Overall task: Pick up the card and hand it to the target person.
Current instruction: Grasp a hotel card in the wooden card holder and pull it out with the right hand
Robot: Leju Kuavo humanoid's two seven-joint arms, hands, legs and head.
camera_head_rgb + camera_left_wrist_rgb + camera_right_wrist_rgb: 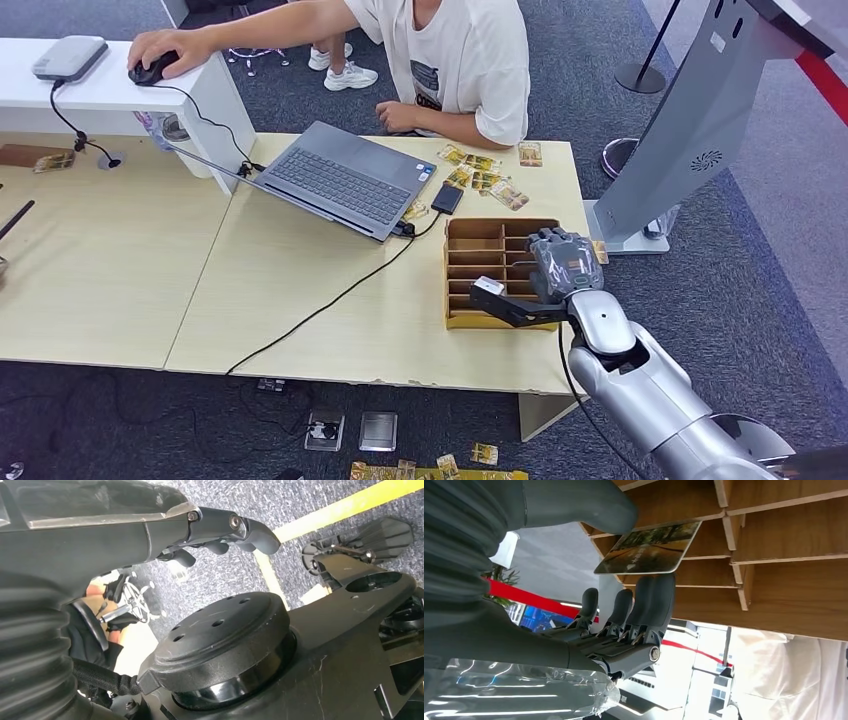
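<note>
Right hand (562,262) is over the wooden divider tray (470,262) at the table's (300,300) right edge, pinching a card (649,548) between thumb and fingers (651,597), just at the tray's slots. Card is glossy with a green-brown scenic print, rounded corners, flat. Left hand (220,532) hangs low with fingers curled in, holding nothing. A person (460,60) sits across the table; laptop (345,180) and cable (320,305) lie left of the tray.
</note>
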